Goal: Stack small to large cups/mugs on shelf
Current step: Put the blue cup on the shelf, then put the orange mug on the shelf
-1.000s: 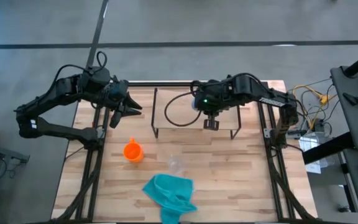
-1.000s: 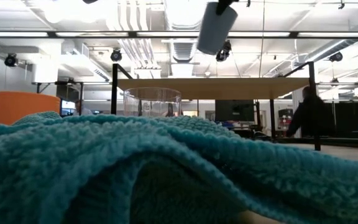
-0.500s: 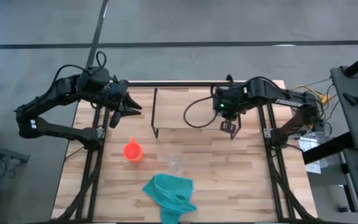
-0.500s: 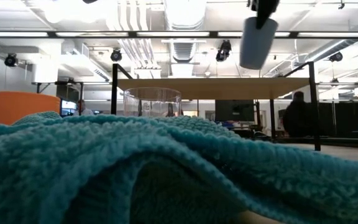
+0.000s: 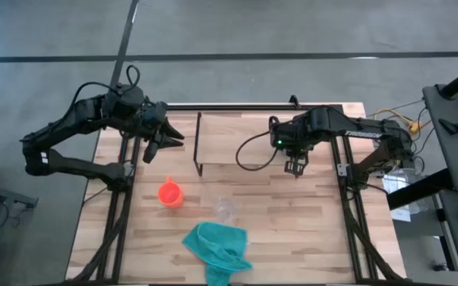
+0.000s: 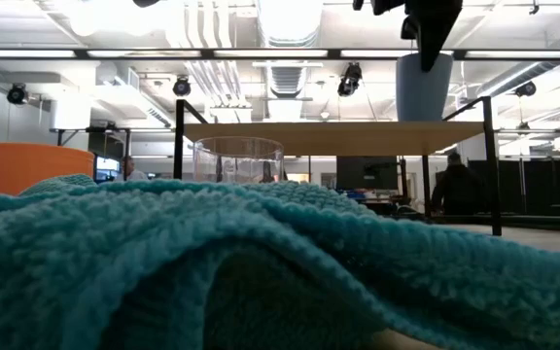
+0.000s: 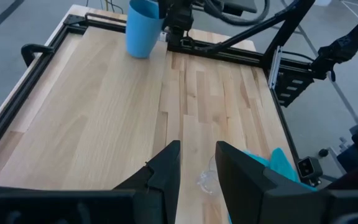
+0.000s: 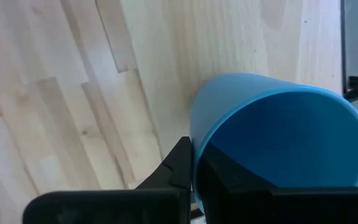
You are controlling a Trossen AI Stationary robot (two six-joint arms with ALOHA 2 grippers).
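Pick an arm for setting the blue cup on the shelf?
Right. Its end effector is shut on the blue cup just above the shelf; the left end effector is empty, off the shelf's other end.

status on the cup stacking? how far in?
Early. Nothing looks finished. In hand: the right gripper is shut on the rim of the blue cup, with the cup's base at the shelf top near its right end. Left: the orange mug and the clear glass cup sit on the table by the teal cloth. The left gripper waits, open, at the table's left rear.
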